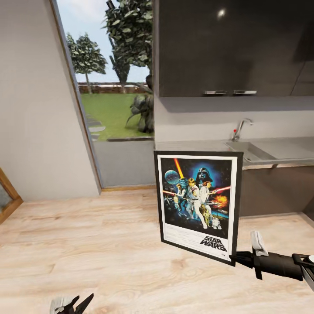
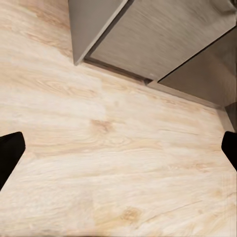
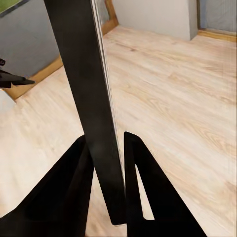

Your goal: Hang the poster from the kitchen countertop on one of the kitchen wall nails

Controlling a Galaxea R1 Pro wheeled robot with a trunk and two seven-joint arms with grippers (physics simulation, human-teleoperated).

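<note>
Transport is the step in hand, as I judge it: the poster (image 1: 197,203) is already off the kitchen countertop (image 1: 192,145) and hangs upright in the air above the wooden floor (image 1: 100,244), in front of the worktop's near end. The right gripper (image 1: 237,258) pinches its lower right corner; in the right wrist view the two dark fingers (image 3: 74,192) press on either side of the thin black frame edge (image 3: 94,108). The left gripper (image 1: 72,304) sits low over the floor with its fingers spread and nothing between them.

No wall nail can be made out, so the next move likely calls for turning or driving until one shows, then lifting the frame to it while keeping it from swinging on its one-corner hold.

Readable writing: the "STAR WARS" logo (image 1: 213,243) at the poster's bottom. The finer print beside it is too small to read.
</note>
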